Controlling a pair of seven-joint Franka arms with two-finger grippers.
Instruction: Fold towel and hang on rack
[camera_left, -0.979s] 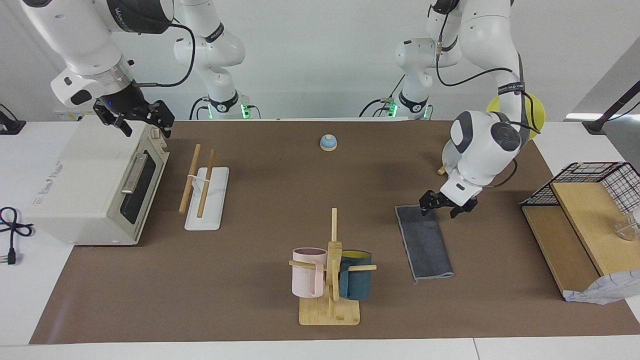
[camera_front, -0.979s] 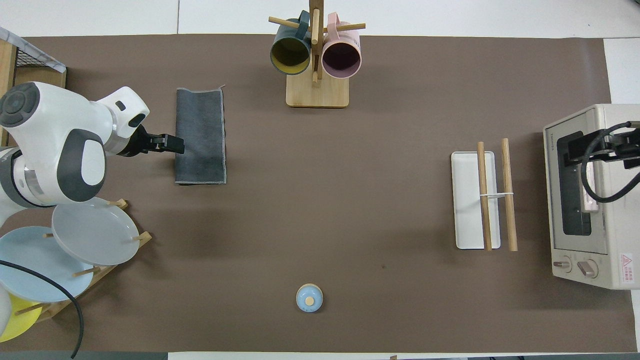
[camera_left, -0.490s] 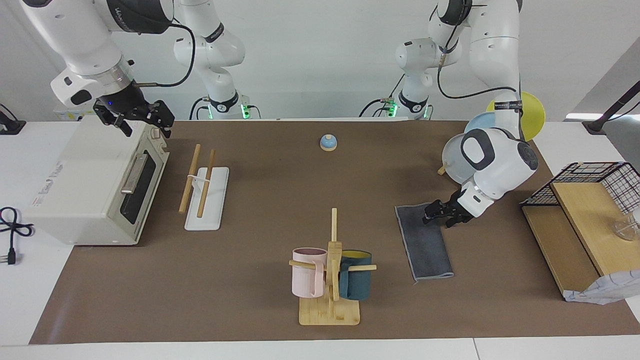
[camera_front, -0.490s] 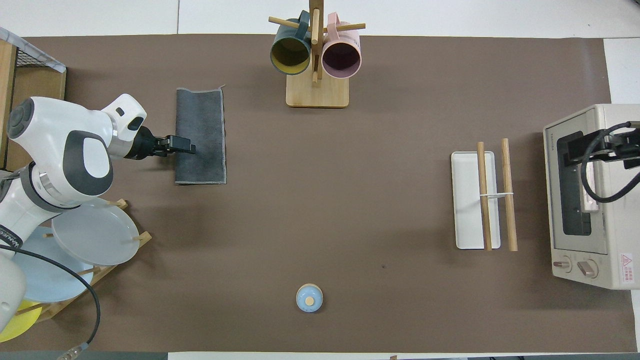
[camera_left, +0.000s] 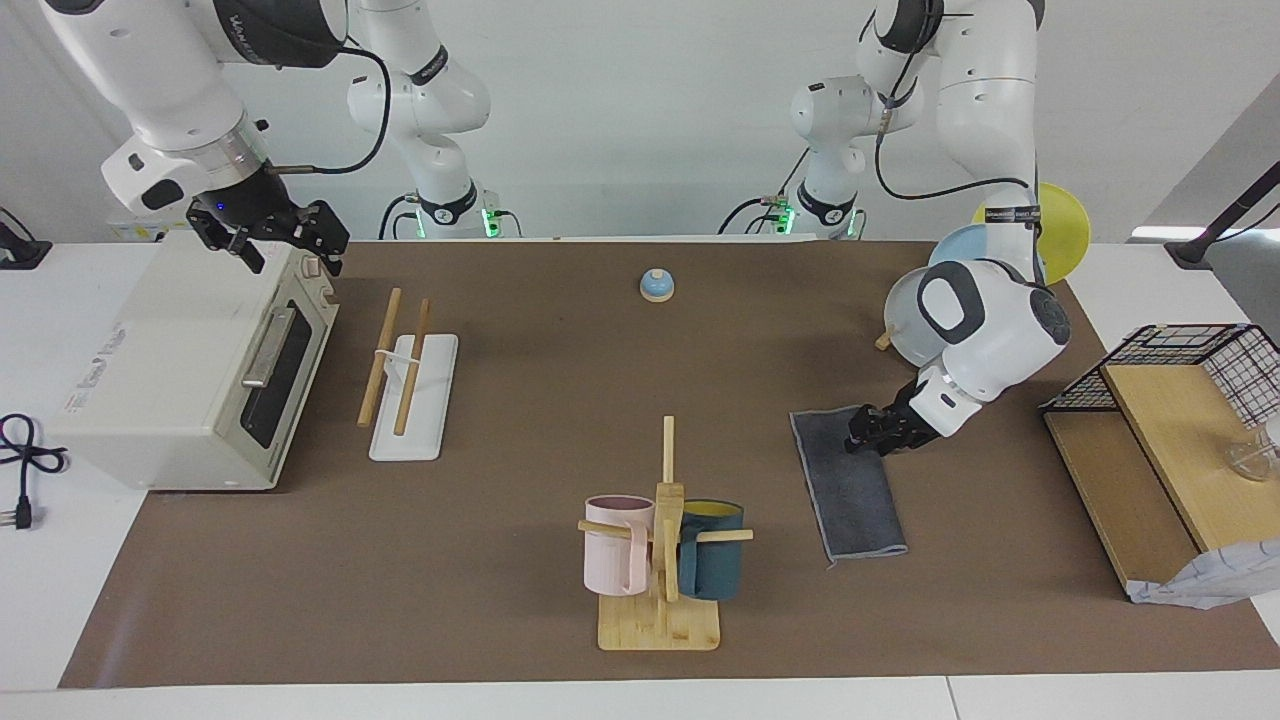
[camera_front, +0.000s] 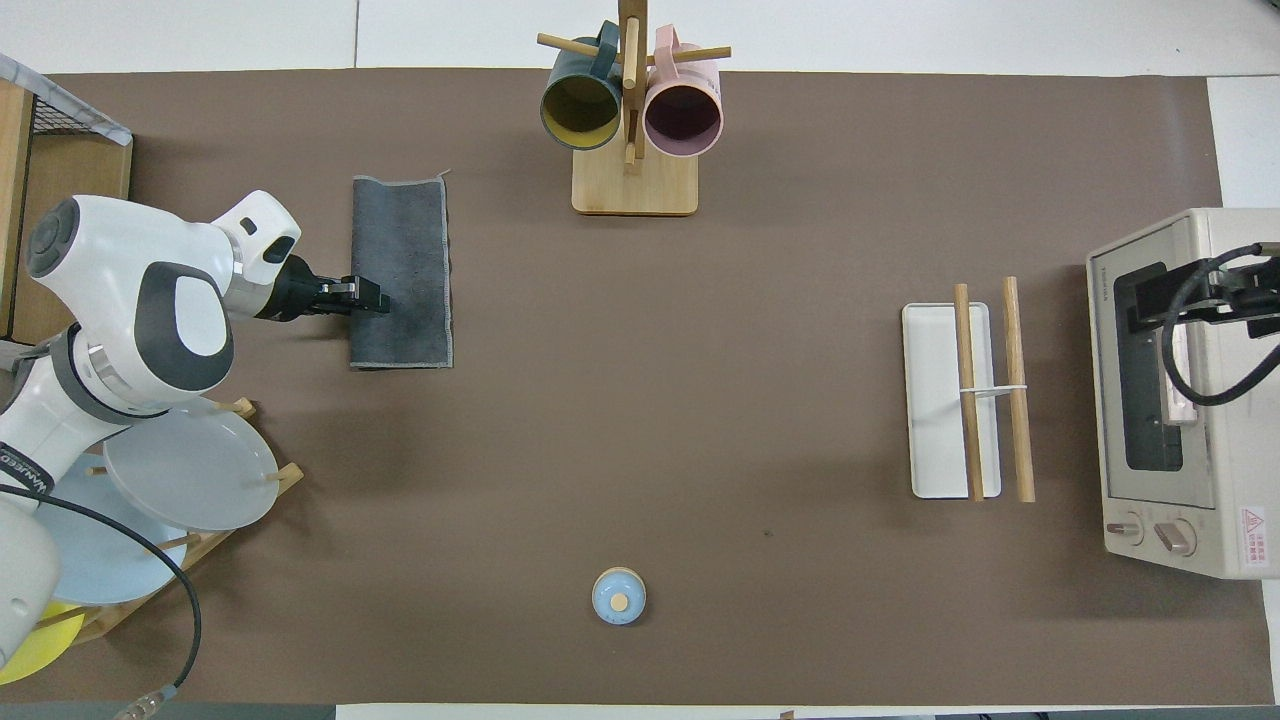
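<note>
**Left gripper at the towel's edge; right arm waiting over the oven**

We see the left arm bent low over its own end of the table, the forearm sloping down and the wrist turned so that the left gripper (camera_left: 868, 436) (camera_front: 365, 296) points mostly down at the mat. Its tips sit at the long edge of the grey towel (camera_left: 850, 490) (camera_front: 405, 270), toward the end of the towel nearer to the robots. The fingers are still apart and starting to close at that edge, but we cannot tell whether they have the cloth between them.

The towel lies flat on the brown mat (camera_left: 540, 400) as a long narrow strip, beside the mug tree (camera_left: 662, 540) (camera_front: 630, 110) and toward the left arm's end of the table. The plate stand (camera_front: 150, 500) is nearer to the robots than the towel.

The rack (camera_left: 405, 375) (camera_front: 965, 400), two wooden rods on a white base, stands well apart from the towel at the right arm's end, in front of the toaster oven (camera_left: 190, 370) (camera_front: 1180, 390).

The right arm waits, its right gripper (camera_left: 290, 250) (camera_front: 1225, 300) hanging over the top of the oven with fingers spread and holding nothing.
</note>
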